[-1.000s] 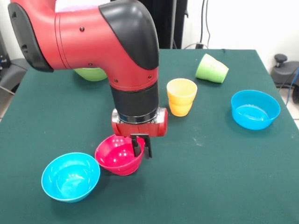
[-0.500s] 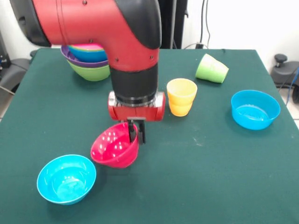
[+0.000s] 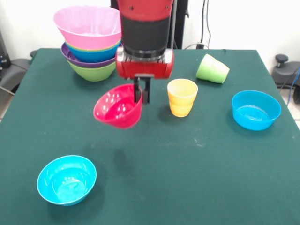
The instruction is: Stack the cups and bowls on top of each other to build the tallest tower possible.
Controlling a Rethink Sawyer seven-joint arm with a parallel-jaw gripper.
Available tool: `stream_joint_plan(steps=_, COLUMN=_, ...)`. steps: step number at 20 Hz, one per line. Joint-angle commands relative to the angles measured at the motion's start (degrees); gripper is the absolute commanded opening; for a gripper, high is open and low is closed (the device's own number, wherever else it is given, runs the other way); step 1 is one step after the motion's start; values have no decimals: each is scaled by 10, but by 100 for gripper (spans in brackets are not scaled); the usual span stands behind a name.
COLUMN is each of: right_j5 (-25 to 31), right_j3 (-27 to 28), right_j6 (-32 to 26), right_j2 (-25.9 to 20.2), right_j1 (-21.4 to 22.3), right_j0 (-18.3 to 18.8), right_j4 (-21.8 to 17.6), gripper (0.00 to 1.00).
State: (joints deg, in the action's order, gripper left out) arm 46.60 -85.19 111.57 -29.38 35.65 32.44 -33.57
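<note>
My gripper (image 3: 141, 95) is shut on the rim of the small red bowl (image 3: 117, 108), which hangs tilted in the air above the green table (image 3: 187, 178). Behind it at the far left stands the tower (image 3: 90, 44), a nested stack with a lime green bowl at the base, purple, blue and green rims, and a big pink bowl on top. The yellow-orange cup (image 3: 182, 97) stands upright just right of the gripper. A light green cup (image 3: 212, 69) lies on its side further back. A cyan bowl (image 3: 66, 180) sits near left, a blue bowl (image 3: 256, 109) at the right.
The table's edges run close to the blue bowl on the right and the cyan bowl in front. Cables and dark equipment stand beyond the far edge.
The arm has risen and drawn back toward the far side, lifting the red bowl off the table. The cyan bowl shifted slightly left a moment earlier and now rests still.
</note>
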Motion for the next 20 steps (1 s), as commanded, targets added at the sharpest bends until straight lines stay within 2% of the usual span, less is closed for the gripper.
stream_joint_plan(steps=1, right_j5=-12, right_j3=-114, right_j6=84, right_j2=42, right_j1=72, right_j0=-17, right_j4=37, gripper=0)
stream_joint_plan(steps=10, right_j5=-51, right_j3=-192, right_j6=77, right_j2=49, right_j1=107, right_j0=1, right_j4=83, gripper=0)
stream_joint_plan(steps=20, right_j5=-34, right_j3=-277, right_j6=31, right_j2=40, right_j1=197, right_j0=33, right_j4=150, gripper=0)
